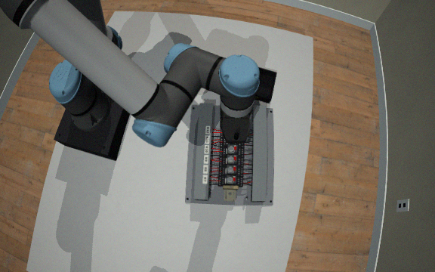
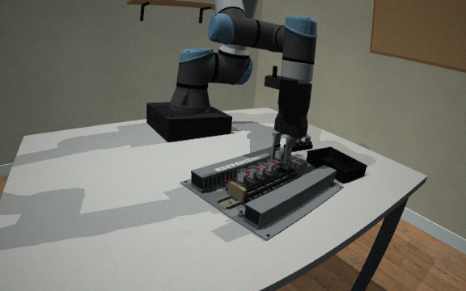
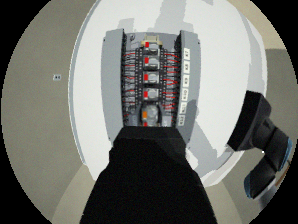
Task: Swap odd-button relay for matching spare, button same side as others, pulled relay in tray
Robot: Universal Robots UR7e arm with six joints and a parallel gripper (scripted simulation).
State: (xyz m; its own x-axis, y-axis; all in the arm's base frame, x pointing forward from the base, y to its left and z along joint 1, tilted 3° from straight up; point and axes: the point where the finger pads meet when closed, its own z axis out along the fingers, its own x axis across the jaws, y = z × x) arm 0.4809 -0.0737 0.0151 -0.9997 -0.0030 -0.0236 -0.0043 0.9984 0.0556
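Observation:
The gripper (image 2: 281, 160) is shut on the relay with the orange button (image 3: 145, 115), fingers on two sides. In the exterior view this relay (image 2: 279, 153) stands higher than the row, above the fifth place from the front, looking upright. Four relays with red buttons (image 1: 231, 169) (image 3: 151, 78) sit in the sockets in front of it, buttons all on one side; the orange button is on that same side. A bit of red shows behind the held relay. The black tray (image 2: 336, 163) stands beyond the panel's far end. I cannot make out the spare for certain.
Grey wire ducts (image 1: 263, 159) (image 2: 294, 196) flank the row, with red and black wires between. A tan end block (image 2: 236, 191) closes the near end. A small dark object with pale parts (image 2: 307, 142) shows behind the gripper, unclear. The robot base (image 2: 188, 123) is at the back left.

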